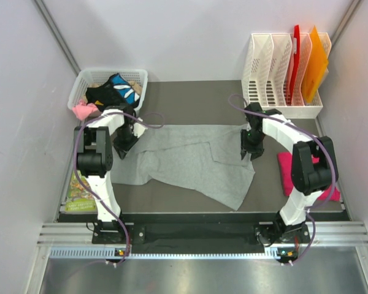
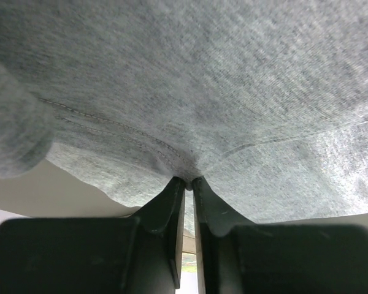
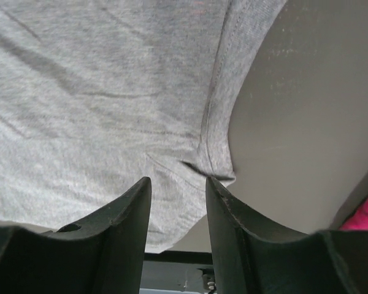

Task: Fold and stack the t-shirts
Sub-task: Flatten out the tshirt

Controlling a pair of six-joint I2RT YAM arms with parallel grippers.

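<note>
Across the table [image 1: 196, 98] the grey shirt [image 1: 190, 165] runs left-right (rumpled), left end effector [image 2: 189, 180] pinching it, right end effector [image 3: 178, 180] parted.

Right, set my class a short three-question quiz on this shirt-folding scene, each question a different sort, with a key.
1. True or false: the pink shirt lies on top of the grey shirt.
2. What is the left gripper pinching? A the grey shirt; B the basket; C an orange folder.
3. Which gripper has its jaws apart at the grey shirt's hem?
Key: 1 false, it lies to the grey one's right; 2 A; 3 the right gripper.
</note>
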